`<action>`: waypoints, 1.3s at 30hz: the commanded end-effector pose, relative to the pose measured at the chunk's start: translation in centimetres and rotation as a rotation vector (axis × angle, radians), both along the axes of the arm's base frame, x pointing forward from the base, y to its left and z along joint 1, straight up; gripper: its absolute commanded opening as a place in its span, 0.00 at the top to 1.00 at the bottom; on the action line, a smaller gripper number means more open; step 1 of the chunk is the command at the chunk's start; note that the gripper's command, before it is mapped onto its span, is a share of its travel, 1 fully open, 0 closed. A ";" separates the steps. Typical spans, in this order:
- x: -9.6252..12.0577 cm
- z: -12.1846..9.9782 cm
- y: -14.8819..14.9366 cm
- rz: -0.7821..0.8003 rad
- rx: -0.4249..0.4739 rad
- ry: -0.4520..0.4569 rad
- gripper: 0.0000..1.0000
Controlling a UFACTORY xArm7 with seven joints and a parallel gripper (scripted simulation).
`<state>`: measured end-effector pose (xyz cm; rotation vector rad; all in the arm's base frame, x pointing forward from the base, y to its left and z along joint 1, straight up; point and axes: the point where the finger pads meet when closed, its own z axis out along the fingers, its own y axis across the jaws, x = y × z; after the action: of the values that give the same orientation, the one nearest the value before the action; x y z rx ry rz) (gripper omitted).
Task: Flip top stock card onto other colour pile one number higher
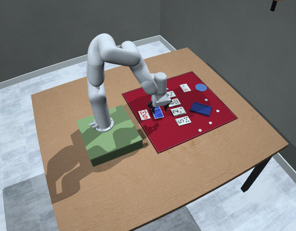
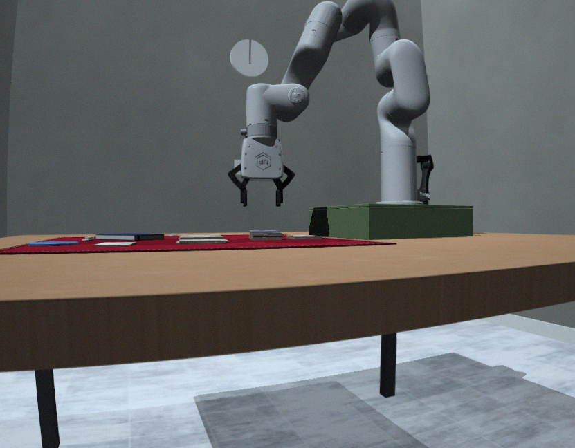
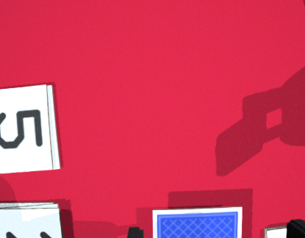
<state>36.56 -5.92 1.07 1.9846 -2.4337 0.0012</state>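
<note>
Carries near right of centre in the top view, on a red mat (image 1: 177,139) (image 2: 350,242) (image 3: 140,55), a black five pile (image 1: 183,120) (image 3: 20,128). Keeps the face-down stock (image 1: 158,113) (image 2: 265,234) (image 3: 198,224) farther left, beside a red five (image 1: 144,114) (image 2: 304,236) (image 3: 274,232). Hovers above the stock with the hand (image 1: 159,111) (image 2: 261,204) (image 3: 216,233) spread, gripping nothing. Shows a blue disc (image 1: 201,87) (image 2: 53,243) farthest, upper right.

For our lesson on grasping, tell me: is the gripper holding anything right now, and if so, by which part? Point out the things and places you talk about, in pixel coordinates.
Nothing is held: the gripper (image 1: 160,110) (image 2: 261,198) is open above the blue-backed stock (image 1: 158,113) (image 2: 265,235) (image 3: 198,225).
</note>
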 end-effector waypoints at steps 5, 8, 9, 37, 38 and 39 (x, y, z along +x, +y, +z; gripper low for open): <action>-0.1 0.6 -0.3 0.001 0.049 -0.007 0.13; -0.1 0.6 -0.4 0.001 0.090 -0.016 0.13; -0.1 0.6 -0.4 0.001 0.106 -0.018 0.13; -0.2 0.4 -0.8 0.001 0.379 -0.070 0.13; -0.2 0.4 -0.8 0.001 0.379 -0.070 0.13; -0.1 0.4 -0.8 0.001 0.379 -0.070 0.13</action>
<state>36.28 -6.68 1.41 2.1512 -2.6356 -0.4312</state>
